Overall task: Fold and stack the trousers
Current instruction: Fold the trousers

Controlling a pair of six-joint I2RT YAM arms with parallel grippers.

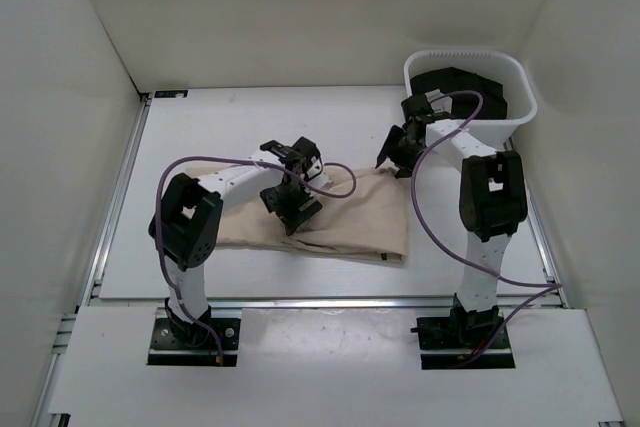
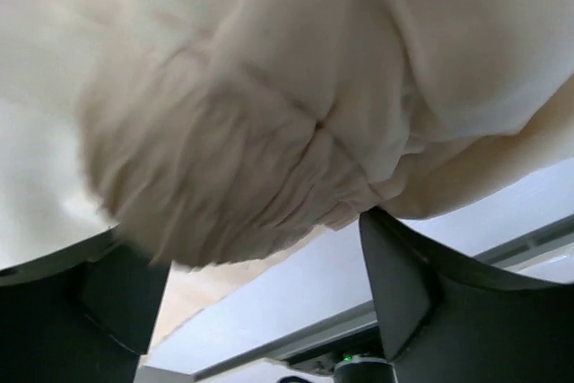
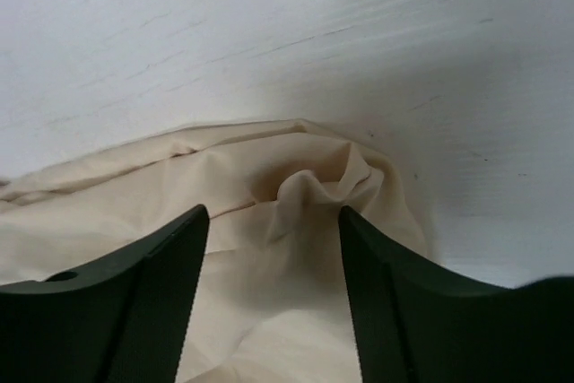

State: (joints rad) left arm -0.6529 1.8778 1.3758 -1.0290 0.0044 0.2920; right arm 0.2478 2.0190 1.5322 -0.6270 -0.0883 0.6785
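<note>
Beige trousers lie flat across the middle of the white table. My left gripper is low over their middle. In the left wrist view it is open, its fingers wide apart, with a bunched fold of the beige cloth at the tips. My right gripper is at the trousers' far right corner. In the right wrist view it is open, its fingers either side of a small raised pucker of cloth.
A white basket stands at the back right with dark clothes in it, just behind the right arm. White walls close in the table on three sides. A metal rail runs along the table's near edge.
</note>
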